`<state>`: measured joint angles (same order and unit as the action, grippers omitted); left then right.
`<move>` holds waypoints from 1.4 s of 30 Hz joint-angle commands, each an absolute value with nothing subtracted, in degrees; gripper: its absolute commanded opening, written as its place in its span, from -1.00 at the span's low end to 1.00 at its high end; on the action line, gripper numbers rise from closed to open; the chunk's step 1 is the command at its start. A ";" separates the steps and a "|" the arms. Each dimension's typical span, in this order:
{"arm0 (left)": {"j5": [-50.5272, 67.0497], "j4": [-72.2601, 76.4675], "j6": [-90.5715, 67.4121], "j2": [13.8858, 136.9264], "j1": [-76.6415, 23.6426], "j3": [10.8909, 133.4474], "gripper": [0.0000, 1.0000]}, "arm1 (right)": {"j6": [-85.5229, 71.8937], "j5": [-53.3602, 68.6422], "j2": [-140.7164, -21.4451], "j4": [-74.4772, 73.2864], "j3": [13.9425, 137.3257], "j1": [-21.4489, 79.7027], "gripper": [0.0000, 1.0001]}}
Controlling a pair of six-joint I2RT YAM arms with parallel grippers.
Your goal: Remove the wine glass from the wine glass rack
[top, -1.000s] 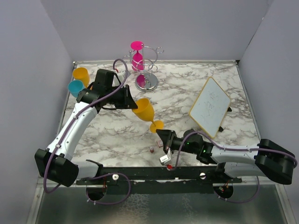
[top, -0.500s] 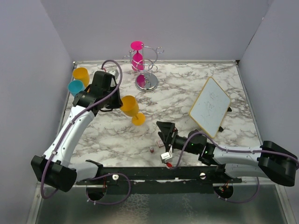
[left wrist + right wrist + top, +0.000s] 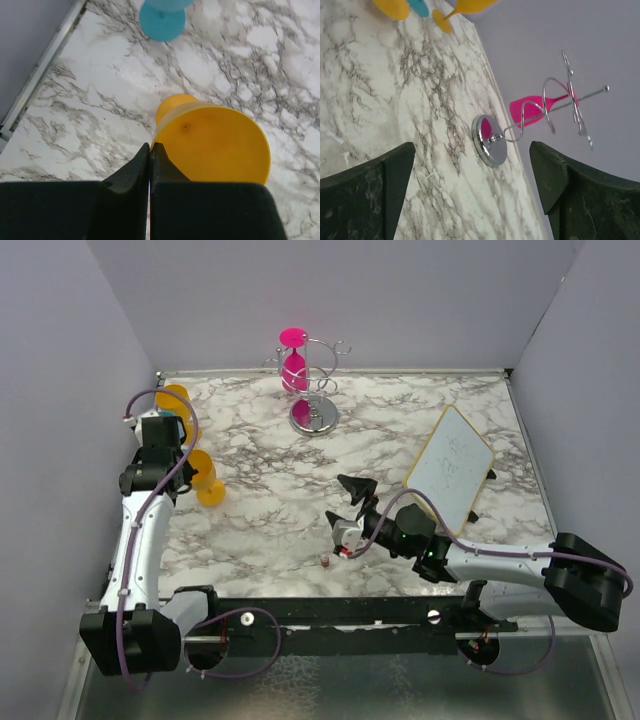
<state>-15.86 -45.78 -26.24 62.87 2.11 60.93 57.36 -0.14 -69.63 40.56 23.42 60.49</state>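
Note:
The chrome wine glass rack (image 3: 314, 416) stands at the back middle, with a pink wine glass (image 3: 294, 365) hanging upside down from its top ring. In the right wrist view the rack (image 3: 490, 140) and the pink glass (image 3: 534, 110) lie straight ahead, well beyond the fingers. My right gripper (image 3: 346, 505) (image 3: 471, 147) is open and empty at the table's middle front. My left gripper (image 3: 183, 466) (image 3: 150, 146) is shut on the rim of an orange wine glass (image 3: 204, 478) (image 3: 215, 143) by the left edge, well above the table.
A second orange glass (image 3: 172, 398) and a teal glass (image 3: 162, 20) stand at the back left, close to the held one. A white board (image 3: 450, 468) leans at the right. A small red-and-white item (image 3: 326, 560) lies near the front edge.
My right gripper let go of the orange glass's foot, opened wide and turned toward the rack. The left arm swung the orange glass left and down, next to the other glasses.

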 commanded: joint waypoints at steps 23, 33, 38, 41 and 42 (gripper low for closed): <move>-23.98 -37.12 -38.50 71.74 19.07 65.49 -1.00 | 24.17 -12.30 -70.23 31.50 36.68 55.03 0.99; -23.67 -35.76 -39.22 74.49 19.51 65.17 -1.00 | 24.26 -11.91 -70.08 32.48 36.10 54.91 0.99; -24.57 -35.61 -39.61 75.68 19.93 65.08 -1.00 | 24.26 -11.67 -70.01 32.39 36.12 54.93 0.99; -24.01 -35.55 -39.64 76.44 20.03 65.21 -1.00 | 24.18 -11.48 -70.01 32.52 36.04 54.85 0.99; -23.95 -35.54 -39.57 76.54 20.04 65.21 -1.00 | 24.17 -11.37 -70.09 32.53 36.04 54.82 0.99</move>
<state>-22.98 -37.04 -38.92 75.92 19.53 64.23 25.12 -12.53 -70.50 32.29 35.46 55.11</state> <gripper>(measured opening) 0.019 0.995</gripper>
